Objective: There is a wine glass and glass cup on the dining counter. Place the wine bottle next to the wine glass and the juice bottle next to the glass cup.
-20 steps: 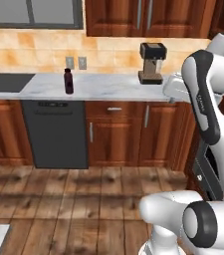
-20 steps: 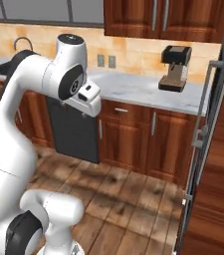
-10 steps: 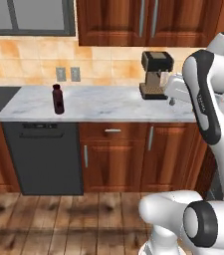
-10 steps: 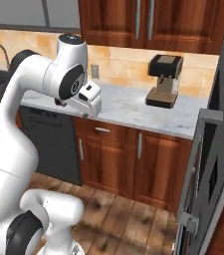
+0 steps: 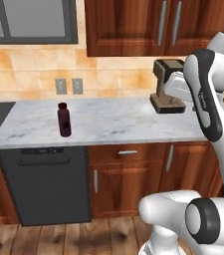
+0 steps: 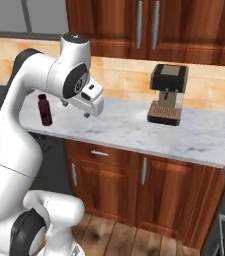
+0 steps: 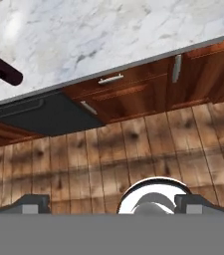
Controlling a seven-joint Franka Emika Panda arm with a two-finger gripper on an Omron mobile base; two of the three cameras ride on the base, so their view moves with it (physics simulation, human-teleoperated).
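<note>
Your base has driven closer: juice bottle (image 5: 63,119) upright on bench (image 5: 113,122), left of coffee machine (image 5: 167,85). Pincer (image 6: 75,109) empty, fingers spread wide. Reach left next.

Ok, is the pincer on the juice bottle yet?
Apart. The right base view shows the pincer hanging in the air short of the worktop, with bare marble between it and the juice bottle, which stands alone to its side.
</note>
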